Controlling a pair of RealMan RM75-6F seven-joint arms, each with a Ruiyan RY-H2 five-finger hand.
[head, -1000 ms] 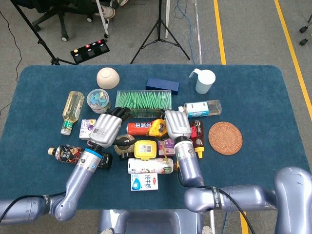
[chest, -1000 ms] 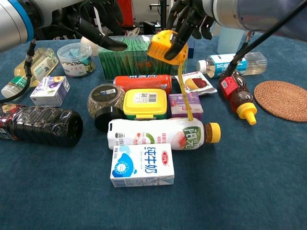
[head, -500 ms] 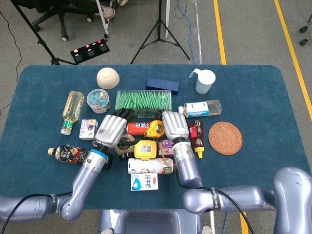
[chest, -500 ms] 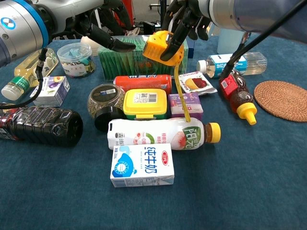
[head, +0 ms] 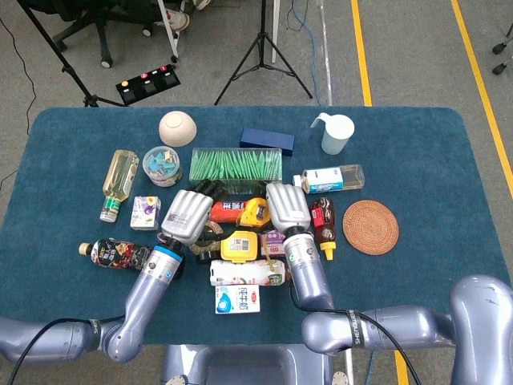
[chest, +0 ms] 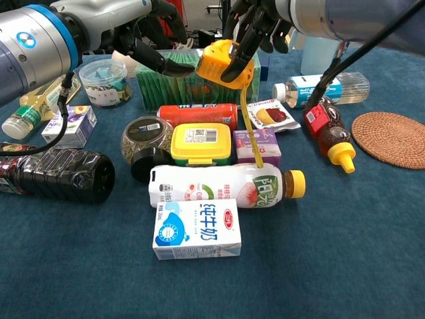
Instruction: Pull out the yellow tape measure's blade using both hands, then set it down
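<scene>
My right hand (chest: 255, 26) grips the yellow tape measure (chest: 222, 60) from above and holds it in the air over the red can. Its yellow blade (chest: 251, 126) hangs down out of the case, the tip reaching the purple carton beside the lying drink bottle. My left hand (chest: 156, 50) hovers just left of the case with fingers spread and thumb tip close to it, holding nothing. From the head view, the tape measure (head: 256, 210) sits between the left hand (head: 188, 215) and the right hand (head: 287, 207).
Below the hands lie a red can (chest: 196, 114), a yellow lidded box (chest: 201, 143), a dark jar (chest: 143, 149), a drink bottle (chest: 226, 186) and a milk carton (chest: 197, 229). A dark bottle (chest: 56, 174) lies at left, a woven coaster (chest: 392, 138) at right.
My left hand has moved right, closing in on the tape measure. My right hand has raised the case a little and shifted it left, with the blade still hanging.
</scene>
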